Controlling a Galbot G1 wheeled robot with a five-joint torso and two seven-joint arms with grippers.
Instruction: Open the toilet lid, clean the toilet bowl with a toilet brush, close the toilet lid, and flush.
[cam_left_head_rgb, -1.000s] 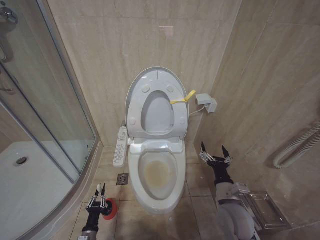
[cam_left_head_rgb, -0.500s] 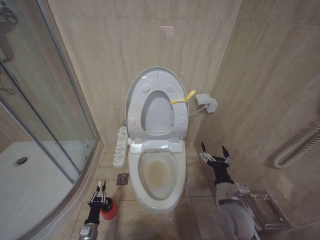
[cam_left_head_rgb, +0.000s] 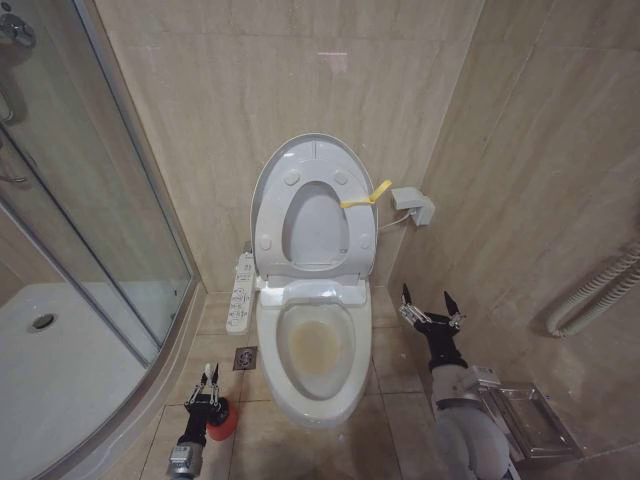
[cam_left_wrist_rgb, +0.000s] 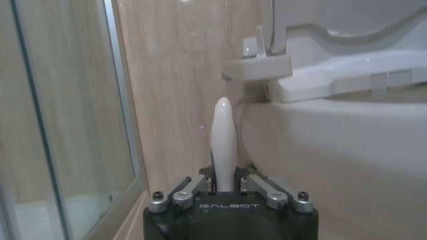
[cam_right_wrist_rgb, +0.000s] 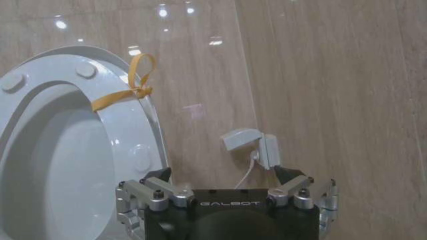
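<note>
Since the earlier frames the left pincer (cam_left_head_rgb: 208, 382) has shifted rightward over the red cup holder (cam_left_head_rgb: 222, 423); it is now clamped on the toilet brush (cam_left_wrist_rgb: 222, 142) handle. The handle stands upright, long axis vertical, white tip pointing up between the fingers; the bristle head is hidden. Holder sits on the floor tiles, left of the toilet bowl (cam_left_head_rgb: 316, 350), near the floor drain (cam_left_head_rgb: 245, 358). Right pincer (cam_left_head_rgb: 431, 304) unchanged, hanging idle right of the bowl, fingers spread wide. Bowl shows a brownish-yellow stain. Behind it, the toilet lid (cam_left_head_rgb: 315, 160) and the seat stand raised against the wall, a yellow ribbon (cam_left_head_rgb: 367, 197) tied at the right edge. Control panel (cam_left_head_rgb: 241, 291) beside the bowl's left; shower glass (cam_left_head_rgb: 90, 180) farther left.
</note>
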